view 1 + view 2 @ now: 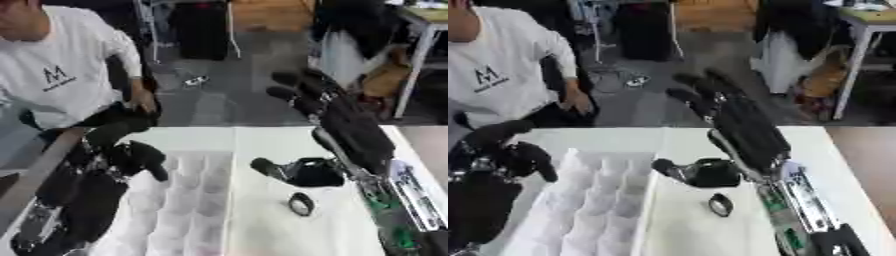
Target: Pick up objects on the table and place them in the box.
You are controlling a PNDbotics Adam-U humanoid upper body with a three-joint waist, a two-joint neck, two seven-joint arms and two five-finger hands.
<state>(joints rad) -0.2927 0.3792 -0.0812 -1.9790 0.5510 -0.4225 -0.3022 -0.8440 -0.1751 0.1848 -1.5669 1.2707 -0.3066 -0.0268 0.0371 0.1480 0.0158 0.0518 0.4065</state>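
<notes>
**Right hand raised, one dark thing waiting on the table**

I am looking down at the white table [262, 235], the largest thing before me. On its left half the box [188, 200] is lying, a white tray split into rows of small compartments, all looking empty from here.

My right hand [302, 92] is hanging high over the table's far edge, fingers spread and straight, holding nothing. My left hand [131, 155] is hovering at the box's left rim with fingers curled down; I am seeing nothing in it.

Just right of the box, my right hand's black thumb is sticking out toward the box.

Nearer to me, the small dark ring [301, 203] is lying by itself. I am guessing it is light and prone to skidding, so pinching across its rim seems best.
</notes>
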